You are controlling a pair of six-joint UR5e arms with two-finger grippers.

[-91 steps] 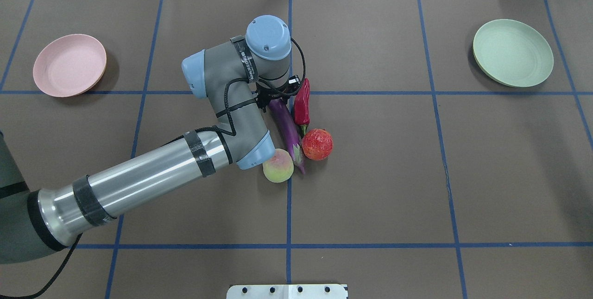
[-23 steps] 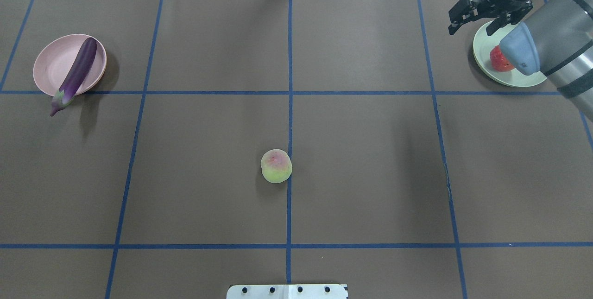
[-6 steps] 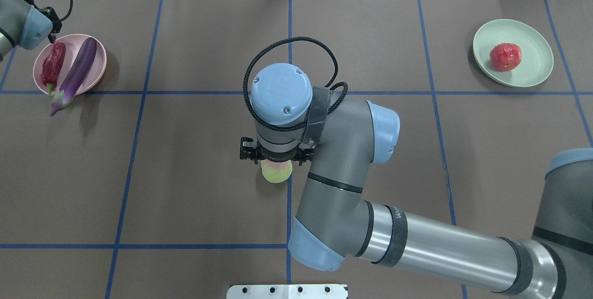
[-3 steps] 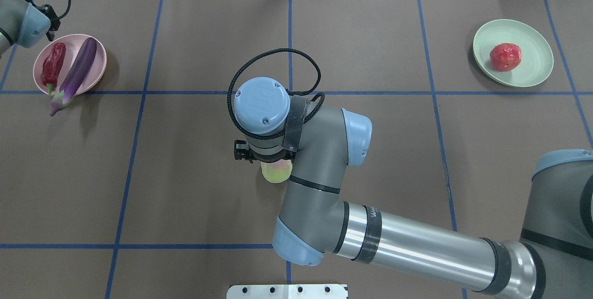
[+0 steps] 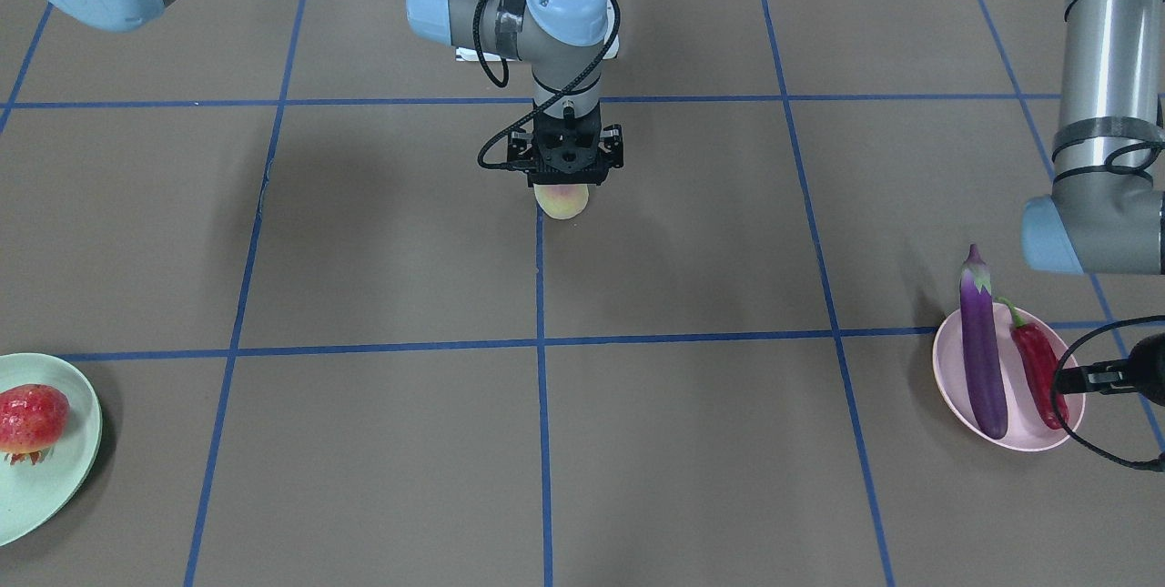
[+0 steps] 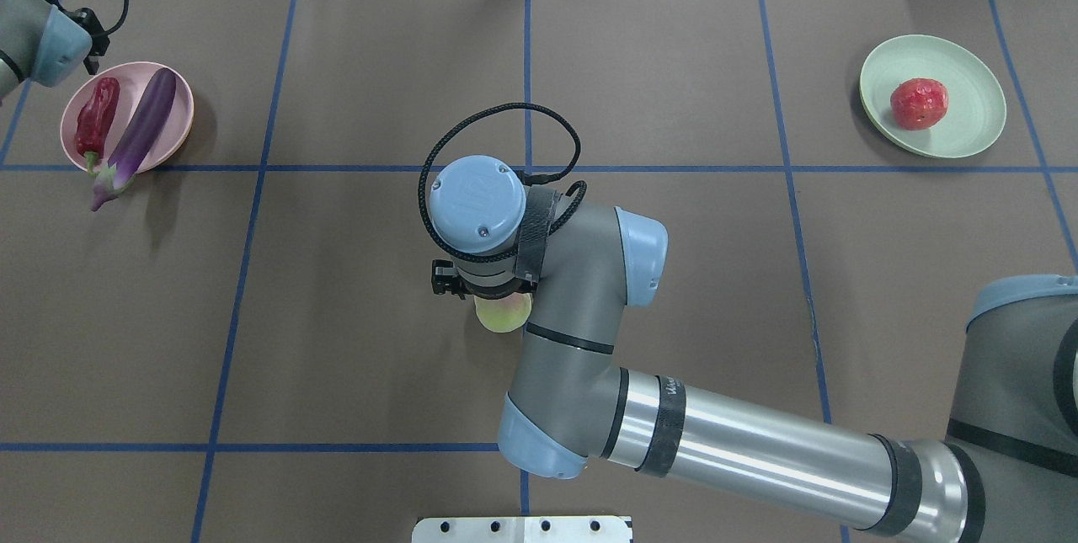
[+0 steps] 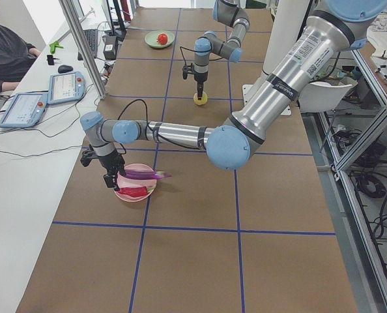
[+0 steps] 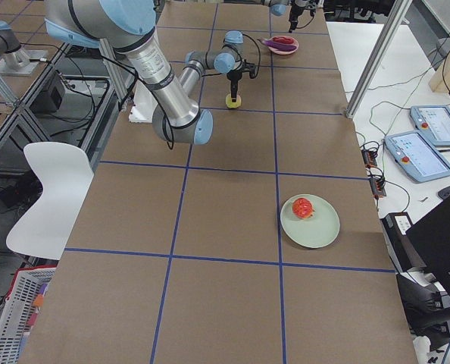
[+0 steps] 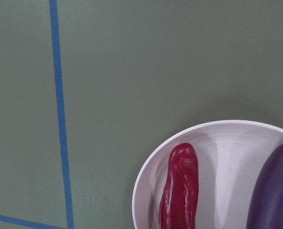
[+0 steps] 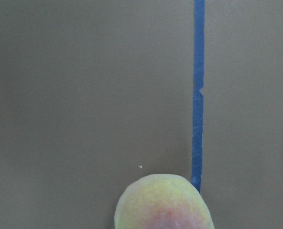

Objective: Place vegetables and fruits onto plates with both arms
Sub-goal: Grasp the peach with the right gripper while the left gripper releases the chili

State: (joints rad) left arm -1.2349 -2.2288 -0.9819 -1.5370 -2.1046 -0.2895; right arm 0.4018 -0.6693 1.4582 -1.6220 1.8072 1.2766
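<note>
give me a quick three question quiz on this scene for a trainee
1. Which item lies on no plate? A eggplant, B peach, C chili pepper
2. True or false: the green plate holds the eggplant.
3. Fill in: the robot's ___ arm hangs over the peach.

Key
1. B
2. False; it holds the pomegranate.
3. right
</note>
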